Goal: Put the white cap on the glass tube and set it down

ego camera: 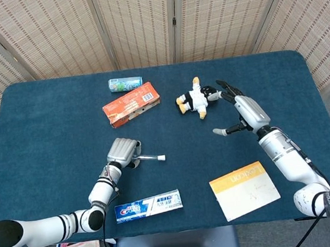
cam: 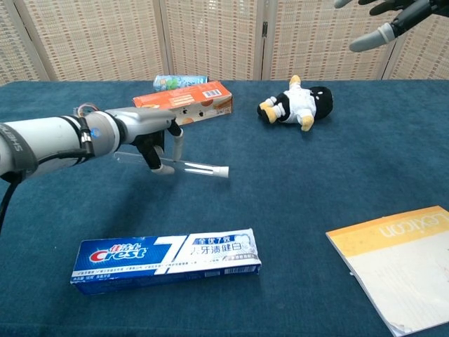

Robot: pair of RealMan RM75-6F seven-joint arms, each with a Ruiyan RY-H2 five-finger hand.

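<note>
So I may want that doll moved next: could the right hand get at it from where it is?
Probably yes. The right hand is open, holds nothing, and hovers well above and a little to the right of the doll, with nothing between them.

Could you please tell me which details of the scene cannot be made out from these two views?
- Right hand: chest view shows only fingertips; the top edge cuts off the rest.
- Glass tube: whether it touches the table is unclear in either view.
- Small can: label too small to read; chest view hides most of it behind the orange box.
</note>
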